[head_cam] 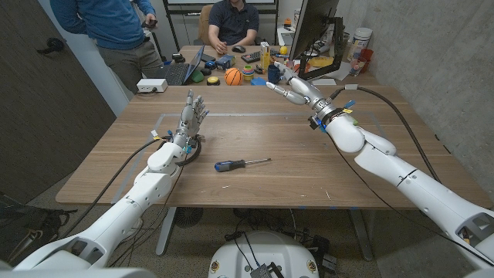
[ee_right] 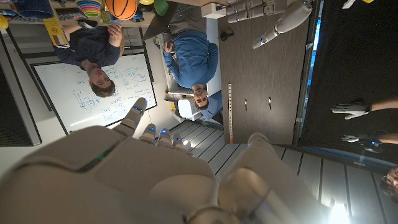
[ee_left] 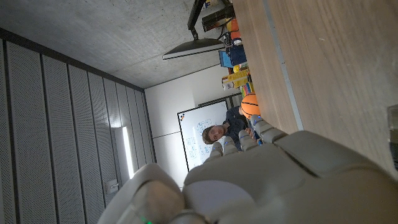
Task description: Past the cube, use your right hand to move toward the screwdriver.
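Screwdriver count: one (head_cam: 241,164), laid on the desk (head_cam: 309,166). Nothing is held by the spread right hand (head_cam: 289,83) or left hand (head_cam: 191,116).

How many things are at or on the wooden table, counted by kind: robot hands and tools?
Robot hands: 2, the left hand and the right hand, both holding nothing.
Tools: 1, the screwdriver with a blue and black handle, lying on the table.
Total: 3
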